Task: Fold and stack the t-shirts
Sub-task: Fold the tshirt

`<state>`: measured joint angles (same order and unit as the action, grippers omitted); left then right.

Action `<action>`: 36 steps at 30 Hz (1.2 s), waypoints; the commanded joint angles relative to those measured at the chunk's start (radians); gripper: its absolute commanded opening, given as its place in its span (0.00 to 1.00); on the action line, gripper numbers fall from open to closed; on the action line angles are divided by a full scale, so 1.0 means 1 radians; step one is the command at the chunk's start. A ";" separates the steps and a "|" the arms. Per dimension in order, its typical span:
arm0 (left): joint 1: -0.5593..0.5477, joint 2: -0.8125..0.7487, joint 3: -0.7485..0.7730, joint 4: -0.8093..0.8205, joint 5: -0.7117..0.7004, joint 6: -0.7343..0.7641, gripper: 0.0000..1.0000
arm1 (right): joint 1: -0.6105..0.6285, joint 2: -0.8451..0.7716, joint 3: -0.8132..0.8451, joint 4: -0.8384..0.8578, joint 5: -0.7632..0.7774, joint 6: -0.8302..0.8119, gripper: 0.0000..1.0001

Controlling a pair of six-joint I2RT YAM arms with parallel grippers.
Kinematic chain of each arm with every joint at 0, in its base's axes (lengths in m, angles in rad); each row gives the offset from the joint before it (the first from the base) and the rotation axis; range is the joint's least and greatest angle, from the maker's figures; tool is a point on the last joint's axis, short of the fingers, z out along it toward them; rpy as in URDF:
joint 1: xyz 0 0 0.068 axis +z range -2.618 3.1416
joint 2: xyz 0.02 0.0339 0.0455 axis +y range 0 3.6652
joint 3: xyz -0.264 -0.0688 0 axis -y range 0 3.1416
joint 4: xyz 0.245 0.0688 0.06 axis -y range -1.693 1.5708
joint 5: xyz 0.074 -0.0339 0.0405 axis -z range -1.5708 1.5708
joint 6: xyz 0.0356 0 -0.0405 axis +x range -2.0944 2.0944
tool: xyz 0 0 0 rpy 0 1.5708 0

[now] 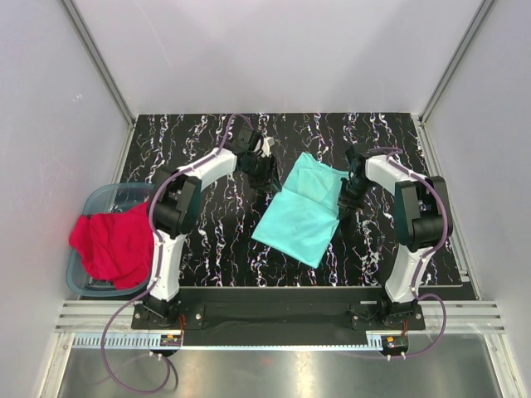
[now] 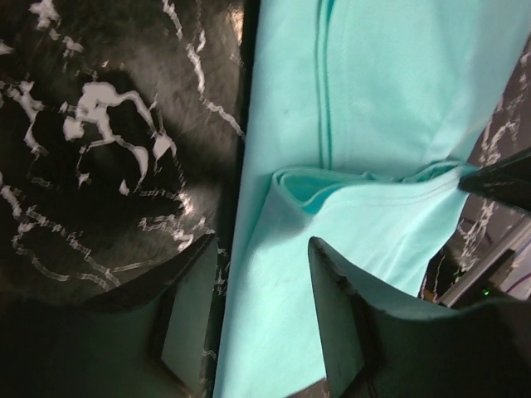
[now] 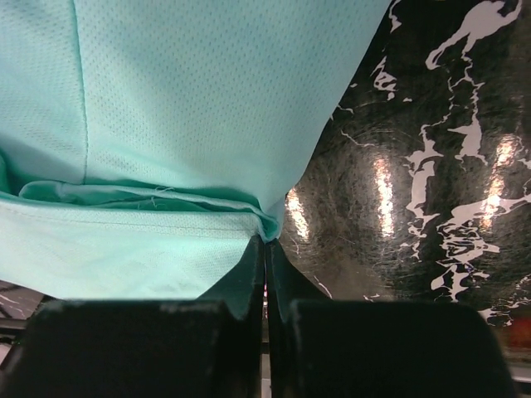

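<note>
– Black, white-veined worktop (image 1: 216, 249) is shown between pale walls. Where is the mint-teal t-shirt (image 1: 303, 211) found?

– It is laid partly folded between the two arms. One side edge is straddled by the left pincer (image 2: 264, 249), whose jaws are held apart: one finger is seen over bare worktop, the other over cloth. At the opposite edge the right pincer (image 3: 265, 245) is seen closed, with a folded hem corner apparently nipped at its tips.

– And the red t-shirt (image 1: 108, 245)?

– It is heaped over the rim of the tub (image 1: 104, 195), well outboard of the left pincer. Its folding is judged not yet begun.

– How is the cloth expected to handle?

– It is judged light, limp and without stiffness, so any unsupported part would be expected to sag and drag. A layered hem is visible just ahead of each pincer. A hold is best taken there, through all layers at an edge or corner, since a pinch in the middle would gather only the top ply. Some slip on the glossy worktop is to be allowed for.
</note>
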<state>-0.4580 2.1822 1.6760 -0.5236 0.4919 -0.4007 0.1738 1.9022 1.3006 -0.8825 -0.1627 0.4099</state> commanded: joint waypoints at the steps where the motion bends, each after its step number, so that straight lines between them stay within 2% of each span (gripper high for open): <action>1: -0.005 -0.127 0.015 -0.050 -0.065 0.056 0.52 | -0.005 0.001 0.012 0.004 0.054 -0.006 0.00; 5: -0.027 -0.229 -0.094 -0.032 -0.027 0.051 0.47 | -0.013 -0.011 0.003 0.002 0.098 -0.034 0.09; 10: -0.091 -0.286 -0.315 0.059 0.002 -0.016 0.45 | -0.022 0.047 0.031 0.063 0.058 -0.062 0.12; 14: -0.149 -0.295 -0.453 0.109 -0.024 -0.056 0.44 | -0.020 0.127 0.124 0.089 0.022 -0.089 0.13; 19: -0.166 -0.283 -0.547 0.135 -0.075 -0.075 0.43 | -0.016 0.204 0.242 0.080 -0.006 -0.094 0.13; 26: -0.183 -0.370 -0.679 0.180 -0.036 -0.113 0.42 | 0.027 0.225 0.361 0.037 -0.043 -0.129 0.16; 27: -0.185 -0.384 -0.685 0.174 -0.033 -0.118 0.42 | 0.029 0.221 0.367 0.002 -0.032 -0.129 0.19; 30: -0.185 -0.458 -0.690 0.152 -0.023 -0.132 0.46 | 0.033 0.125 0.350 -0.055 0.017 -0.121 0.35; 31: -0.186 -0.479 -0.682 0.140 -0.023 -0.135 0.46 | 0.044 0.094 0.318 -0.068 0.050 -0.120 0.47; 33: -0.185 -0.528 -0.662 0.108 -0.023 -0.138 0.49 | 0.064 -0.009 0.270 -0.090 0.046 -0.120 0.52; 36: -0.185 -0.584 -0.648 0.097 -0.010 -0.156 0.50 | 0.130 -0.092 0.158 -0.102 -0.066 -0.100 0.52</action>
<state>-0.6399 1.6871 0.9981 -0.4107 0.4850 -0.5365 0.2386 1.9568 1.5169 -0.9237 -0.1631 0.3019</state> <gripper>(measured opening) 0.497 0.519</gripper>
